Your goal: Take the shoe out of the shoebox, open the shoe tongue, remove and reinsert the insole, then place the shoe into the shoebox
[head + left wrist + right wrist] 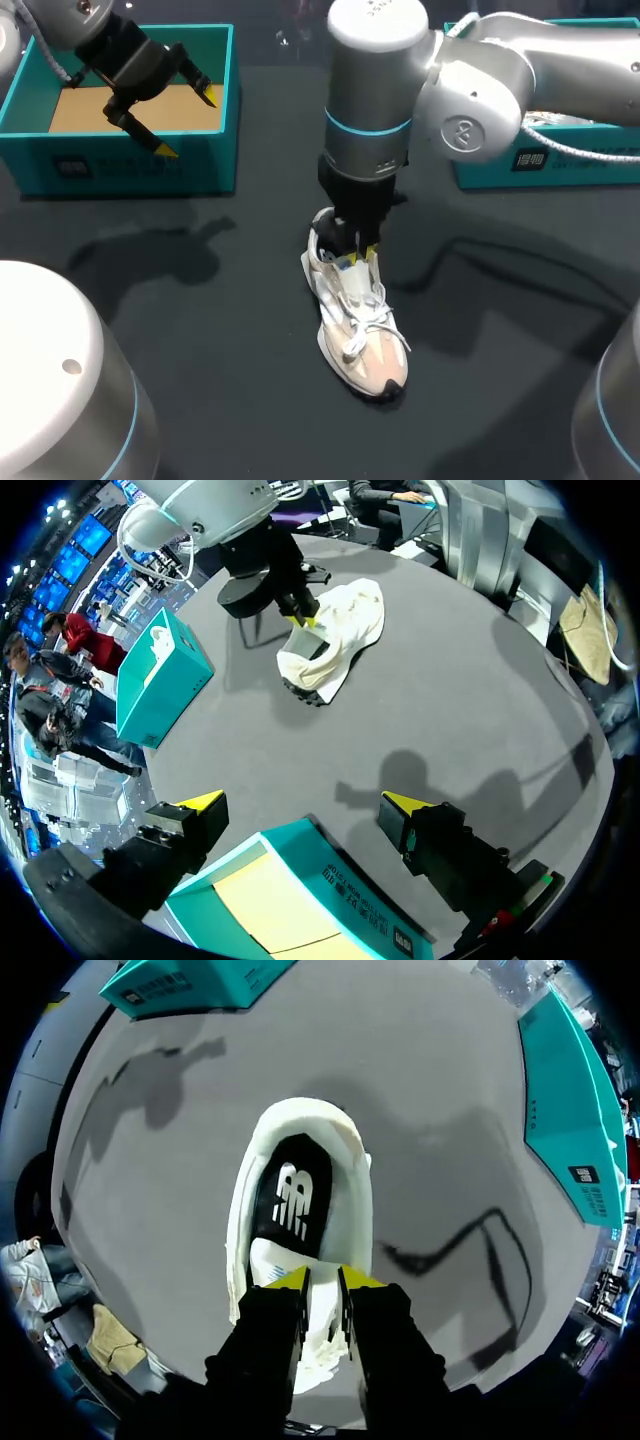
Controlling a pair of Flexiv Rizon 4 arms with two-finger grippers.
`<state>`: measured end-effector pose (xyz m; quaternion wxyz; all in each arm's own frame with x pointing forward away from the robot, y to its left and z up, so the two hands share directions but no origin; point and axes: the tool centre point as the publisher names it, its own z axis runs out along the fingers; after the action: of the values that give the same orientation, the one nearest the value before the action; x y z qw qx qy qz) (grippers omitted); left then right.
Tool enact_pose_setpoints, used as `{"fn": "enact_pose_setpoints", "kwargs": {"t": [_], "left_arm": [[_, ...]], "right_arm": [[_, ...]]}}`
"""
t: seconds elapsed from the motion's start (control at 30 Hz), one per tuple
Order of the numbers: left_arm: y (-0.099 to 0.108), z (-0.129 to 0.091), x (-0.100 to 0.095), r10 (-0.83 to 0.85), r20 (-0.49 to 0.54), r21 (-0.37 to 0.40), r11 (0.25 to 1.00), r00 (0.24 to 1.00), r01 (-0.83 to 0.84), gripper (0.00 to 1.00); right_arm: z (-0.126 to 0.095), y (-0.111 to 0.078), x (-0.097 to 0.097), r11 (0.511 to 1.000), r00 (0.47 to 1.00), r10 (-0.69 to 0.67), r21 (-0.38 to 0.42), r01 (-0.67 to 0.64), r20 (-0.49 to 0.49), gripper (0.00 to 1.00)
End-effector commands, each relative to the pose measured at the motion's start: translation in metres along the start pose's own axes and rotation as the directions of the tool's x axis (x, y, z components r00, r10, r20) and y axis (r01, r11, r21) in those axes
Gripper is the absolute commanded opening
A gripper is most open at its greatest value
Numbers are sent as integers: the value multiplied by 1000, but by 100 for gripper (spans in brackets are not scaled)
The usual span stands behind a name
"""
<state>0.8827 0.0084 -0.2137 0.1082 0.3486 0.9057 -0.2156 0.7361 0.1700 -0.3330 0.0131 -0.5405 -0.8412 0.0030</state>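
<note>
Opening the tongue (pixel 355 283) of the shoe (pixel 365 340) seems in hand, right jaws clamped on it, left jaws apart; a gentle upward pull is called for.

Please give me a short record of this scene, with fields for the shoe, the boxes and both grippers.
shoe: white laced sneaker on the dark table, outside both boxes
insole: black insole, inside the sneaker
right gripper: fingers shut on the sneaker's white tongue
left gripper: fingers open, empty, above the open teal cardboard shoebox
second teal box: on the table's right side
</note>
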Motion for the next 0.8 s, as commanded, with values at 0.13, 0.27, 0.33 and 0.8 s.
{"fn": "enact_pose_setpoints", "kwargs": {"t": [0.13, 0.27, 0.33, 0.8], "left_arm": [[0, 0, 0, 0, -1, -2, 1000, 1000, 0, 100], [0, 0, 0, 0, -1, -2, 1000, 1000, 0, 100], [0, 0, 0, 0, -1, -2, 1000, 1000, 0, 100], [0, 0, 0, 0, -1, -2, 1000, 1000, 0, 100]], "right_arm": [[-39, -1, 7, 997, 993, -76, -24, 79, 90, 20], [-46, 9, 2, 981, 977, -191, -16, 193, 97, 27], [-52, 14, -1, 963, 959, -266, -23, 269, 99, 31], [-72, 28, -3, 681, 677, -726, -19, 732, 122, 100]]}}
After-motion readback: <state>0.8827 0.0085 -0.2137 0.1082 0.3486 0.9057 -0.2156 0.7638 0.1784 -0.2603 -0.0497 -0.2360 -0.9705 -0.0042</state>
